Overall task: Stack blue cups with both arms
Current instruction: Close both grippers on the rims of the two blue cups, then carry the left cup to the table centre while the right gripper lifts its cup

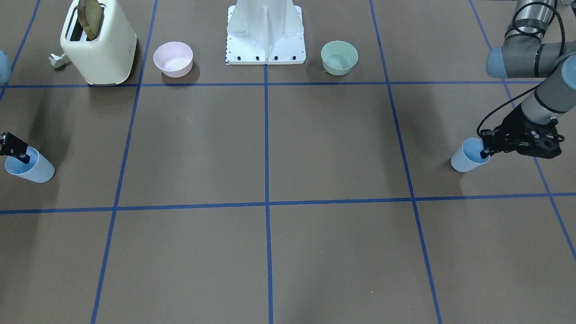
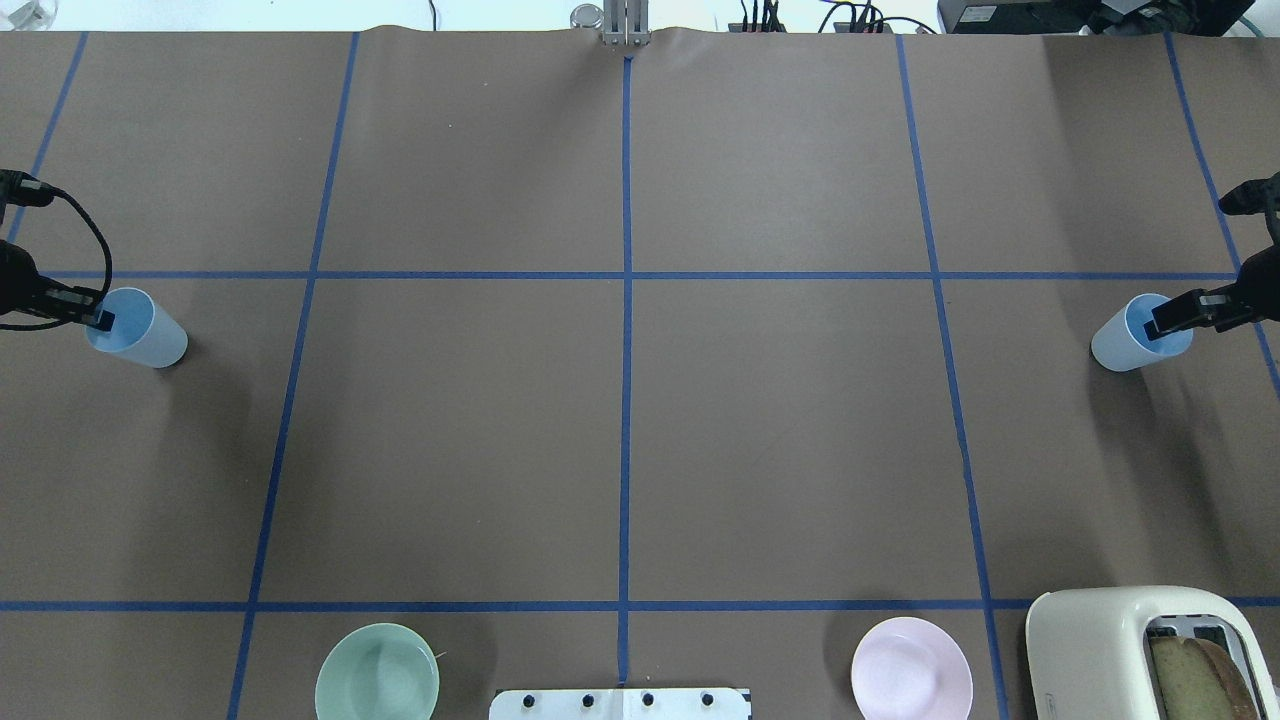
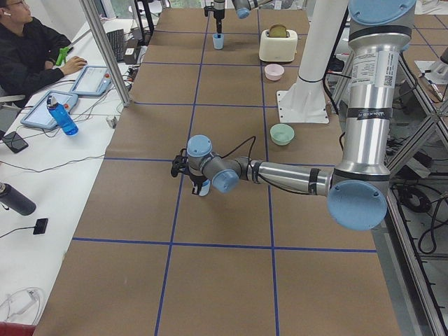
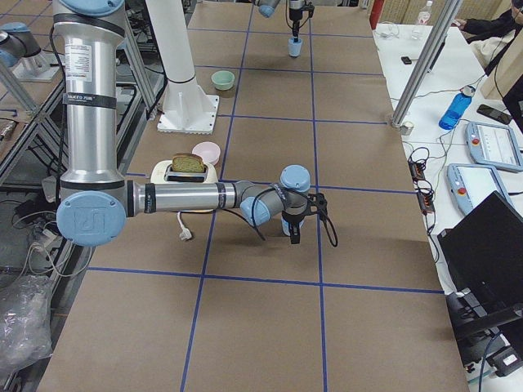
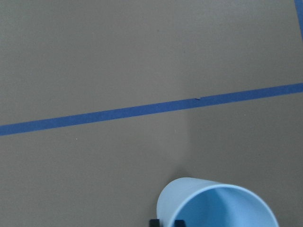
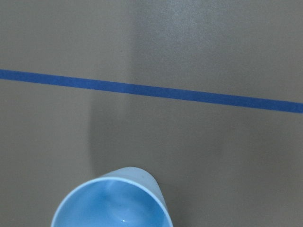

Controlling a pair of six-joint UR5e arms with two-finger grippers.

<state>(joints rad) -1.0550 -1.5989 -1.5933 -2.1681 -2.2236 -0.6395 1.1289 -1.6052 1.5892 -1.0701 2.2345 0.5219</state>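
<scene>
Two light-blue cups stand far apart on the brown table. One cup (image 2: 140, 330) is at the left edge of the overhead view. My left gripper (image 2: 100, 320) is shut on its rim, one finger inside it. It also shows in the front view (image 1: 465, 157) and the left wrist view (image 5: 218, 208). The other cup (image 2: 1125, 342) is at the right edge. My right gripper (image 2: 1155, 325) is wide open at its rim. It also shows in the front view (image 1: 31, 167) and the right wrist view (image 6: 113, 203). Both cups are upright and look to rest on the table.
A pale green bowl (image 2: 377, 672) and a pink bowl (image 2: 911, 668) sit near the white pedestal (image 1: 265, 33). A cream toaster (image 2: 1140, 655) with bread stands beside the pink bowl. Blue tape lines grid the table. Operators sit at a side desk (image 3: 42, 105).
</scene>
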